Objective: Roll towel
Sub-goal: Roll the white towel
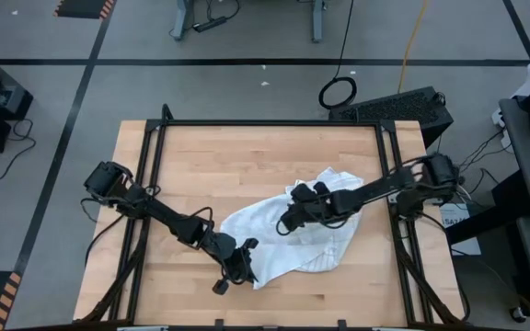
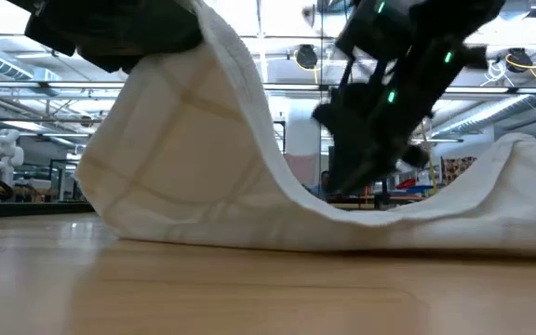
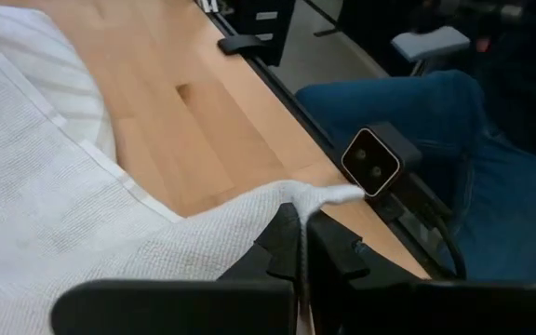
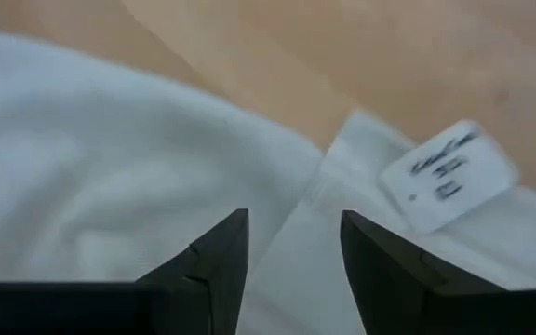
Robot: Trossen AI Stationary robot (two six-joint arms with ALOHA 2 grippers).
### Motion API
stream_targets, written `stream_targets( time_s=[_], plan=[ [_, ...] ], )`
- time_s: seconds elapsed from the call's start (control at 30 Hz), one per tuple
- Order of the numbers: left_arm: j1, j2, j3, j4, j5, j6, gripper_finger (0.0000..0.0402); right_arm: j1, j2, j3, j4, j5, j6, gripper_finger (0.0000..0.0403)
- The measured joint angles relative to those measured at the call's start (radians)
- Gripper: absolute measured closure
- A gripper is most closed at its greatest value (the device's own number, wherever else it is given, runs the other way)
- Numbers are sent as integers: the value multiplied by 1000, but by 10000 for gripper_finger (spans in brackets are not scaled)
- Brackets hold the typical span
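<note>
1. Setting: a pale wooden table (image 1: 247,156) in a black frame stands on a grey workshop floor marked with dark tape lines; ceiling lights and shelving show in the room beyond.
2. Task item: the towel (image 1: 288,234), white with thin grey grid lines, lies crumpled near the middle of the table, spread from the left jaws at one end to past the right jaws at the other.
3. Towel shape: seen from table height, one end of the cloth (image 2: 203,158) is lifted in a tall fold beneath the left arm; it dips to the table under the right gripper, then rises in a lower hump on the far side.
4. Left gripper (image 3: 298,237): jaws clenched on a corner of the towel, a small tip of cloth sticking out just beyond the fingertips. The gripper (image 1: 242,262) sits at the towel's edge nearest the table's front.
5. Right gripper (image 4: 294,244): jaws released, set apart directly above the cloth, with a seam of the towel showing between them. Nothing is grasped.
6. Label: a small white tag (image 4: 449,175) with dark printing lies on the towel's edge just ahead of and to one side of the right fingertips.
7. Surroundings: a small black camera (image 3: 372,160) is mounted at the table edge just beyond the left jaws; behind it is a seated person's leg in blue jeans (image 3: 454,149).
</note>
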Motion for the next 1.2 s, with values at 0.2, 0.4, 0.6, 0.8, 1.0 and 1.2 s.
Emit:
stream_targets(
  time_s=[0.2,0.4,0.6,0.8,1.0,1.2],
  plan=[
    [3,0,0,0,-2,8,393,11,100,2,19,8,43,244],
    [17,0,0,-8,-2,4,393,32,68,0,-2,14,-1,295],
    [49,-7,0,-9,-10,-2,368,41,-16,0,-85,12,-71,394],
    [70,-13,0,-27,-10,-2,322,50,-94,0,-131,15,-84,399],
    [81,-13,0,-100,-10,-1,287,38,-54,1,-77,12,24,365],
    [79,-13,0,-156,-9,0,262,-2,36,0,-17,-10,44,248]
  ],
)
